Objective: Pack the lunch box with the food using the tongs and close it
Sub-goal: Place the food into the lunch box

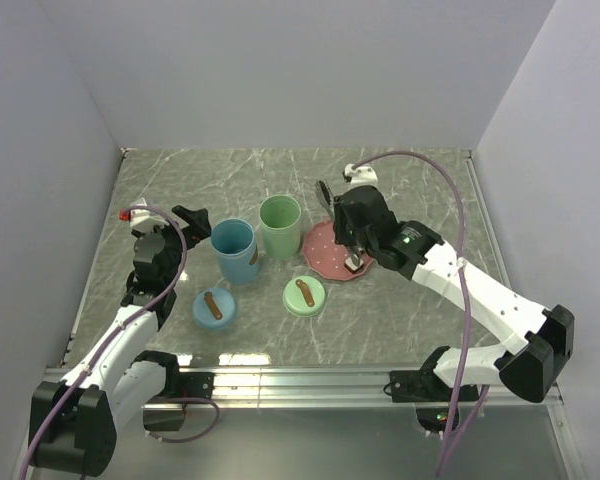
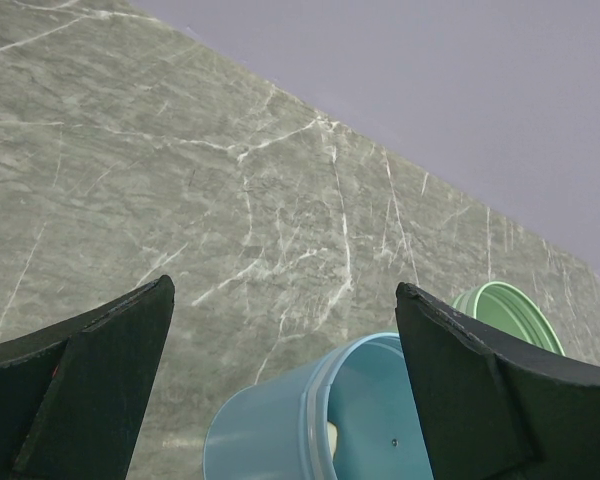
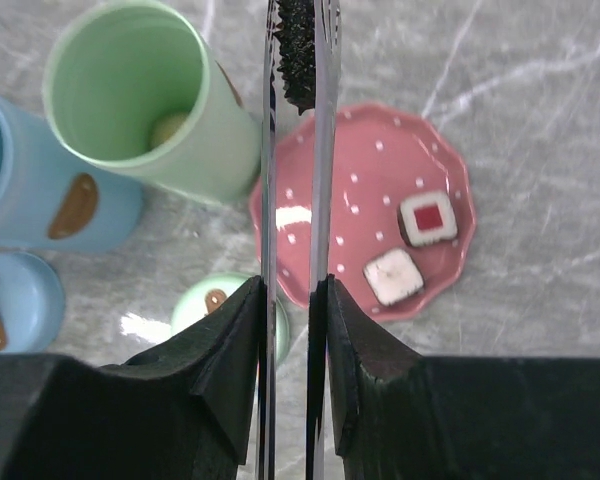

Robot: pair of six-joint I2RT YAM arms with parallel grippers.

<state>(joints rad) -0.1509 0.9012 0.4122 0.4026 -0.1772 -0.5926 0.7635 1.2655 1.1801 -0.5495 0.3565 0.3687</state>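
Observation:
My right gripper (image 3: 292, 290) is shut on the tongs (image 3: 268, 170), their two thin metal arms running up between my fingers. The tong tips pinch a dark, rough-sided food piece (image 3: 297, 55), held above the pink plate's (image 3: 345, 215) far left rim, beside the green tub (image 3: 140, 100). Two square sushi pieces lie on the plate, one red-centred (image 3: 427, 218) and one white (image 3: 393, 276). A tan bun (image 3: 167, 128) sits in the green tub. From above, the right gripper (image 1: 356, 250) hangs over the plate (image 1: 325, 262). My left gripper (image 2: 283, 290) is open beside the blue tub (image 2: 270, 430).
The blue tub (image 1: 234, 250) and green tub (image 1: 280, 226) stand upright side by side at mid-table. Their lids lie in front, blue (image 1: 214, 308) and green (image 1: 304, 296), each with a brown handle. Walls close in the table on three sides.

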